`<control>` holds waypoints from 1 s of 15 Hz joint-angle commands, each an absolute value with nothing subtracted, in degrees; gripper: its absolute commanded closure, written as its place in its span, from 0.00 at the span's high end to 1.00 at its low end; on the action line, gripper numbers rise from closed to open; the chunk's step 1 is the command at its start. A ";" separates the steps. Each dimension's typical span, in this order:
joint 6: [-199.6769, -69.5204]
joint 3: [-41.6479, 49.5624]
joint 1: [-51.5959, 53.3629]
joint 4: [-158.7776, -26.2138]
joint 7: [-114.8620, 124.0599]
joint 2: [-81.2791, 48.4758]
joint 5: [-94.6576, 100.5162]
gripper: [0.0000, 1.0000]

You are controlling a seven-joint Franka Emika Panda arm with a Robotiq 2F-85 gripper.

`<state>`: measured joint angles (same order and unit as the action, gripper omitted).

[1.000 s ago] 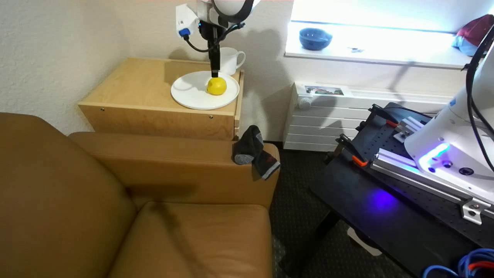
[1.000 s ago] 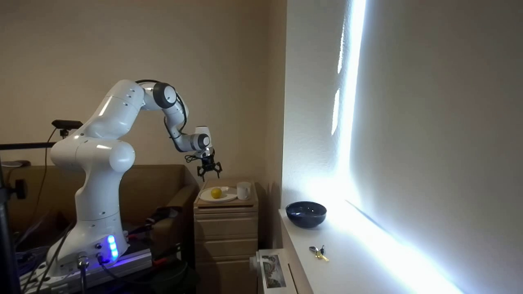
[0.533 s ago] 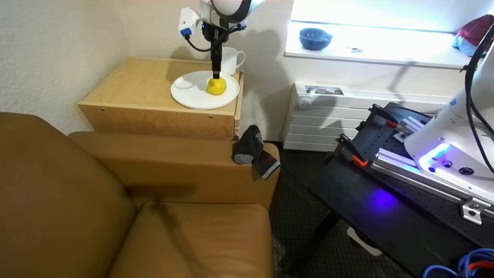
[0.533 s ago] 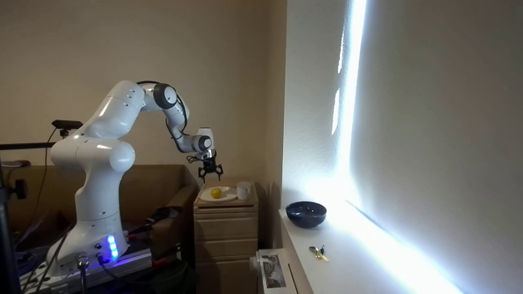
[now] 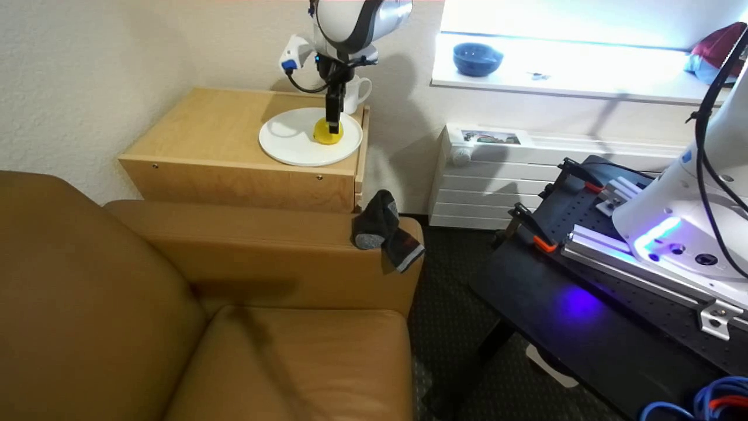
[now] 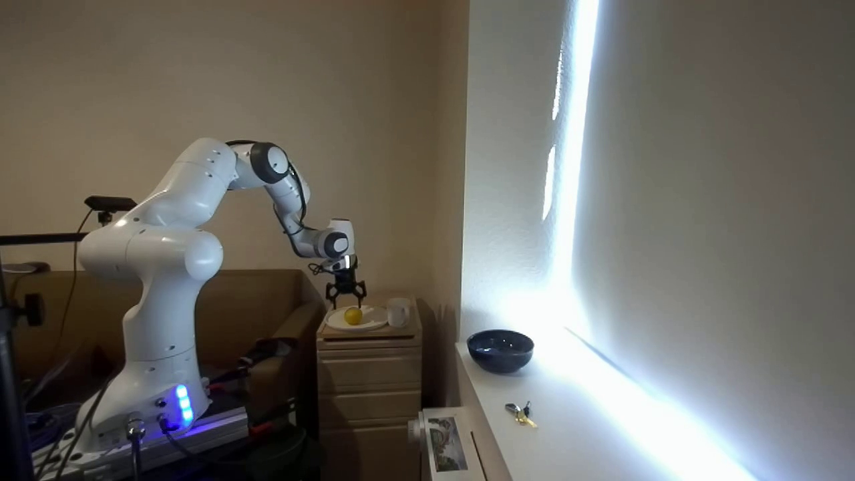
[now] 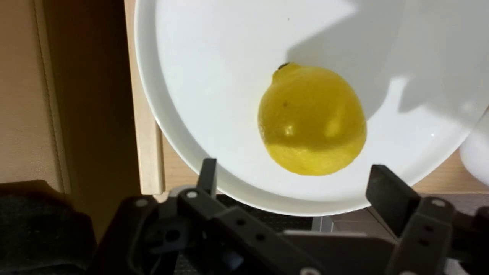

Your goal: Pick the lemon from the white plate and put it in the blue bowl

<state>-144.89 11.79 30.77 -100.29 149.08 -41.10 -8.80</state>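
Note:
The yellow lemon (image 5: pixel 321 133) lies on the white plate (image 5: pixel 286 145) in both exterior views (image 6: pixel 353 316). In the wrist view the lemon (image 7: pixel 312 122) rests on the bare plate (image 7: pixel 214 76), its tip toward the upper left. My gripper (image 6: pixel 347 306) is open and empty, fingers pointing down just above the lemon. In an exterior view a finger of the gripper (image 5: pixel 333 127) hides part of the lemon. In the wrist view the fingertips (image 7: pixel 293 168) stand wide apart, below the lemon in the picture. The blue bowl (image 5: pixel 477 59) stands on the windowsill, also in an exterior view (image 6: pixel 501 354).
A white mug (image 5: pixel 354 95) stands right beside the plate; its edge shows in the wrist view (image 7: pixel 477 152). Plate and mug stand on a wooden cabinet (image 5: pixel 204 126). Keys (image 6: pixel 521 414) lie on the sill near the bowl. A sofa (image 5: pixel 280 251) with dark socks (image 5: pixel 385 228) is beside the cabinet.
My gripper has come down toward the lemon and shifted slightly right in one exterior view. It stays open. The lemon, plate and bowl have not moved.

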 commanded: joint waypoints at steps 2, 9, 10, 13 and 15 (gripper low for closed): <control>-144.90 13.26 32.46 -100.12 149.10 -42.07 -10.10 1.00; -146.35 15.45 34.21 -97.45 149.12 -46.11 -14.75 1.00; -146.89 15.83 34.42 -96.89 149.12 -46.79 -15.39 1.00; -149.52 16.26 34.73 -95.77 149.12 -48.24 -16.62 1.00; -149.50 16.69 35.05 -94.54 149.12 -49.48 -17.64 1.00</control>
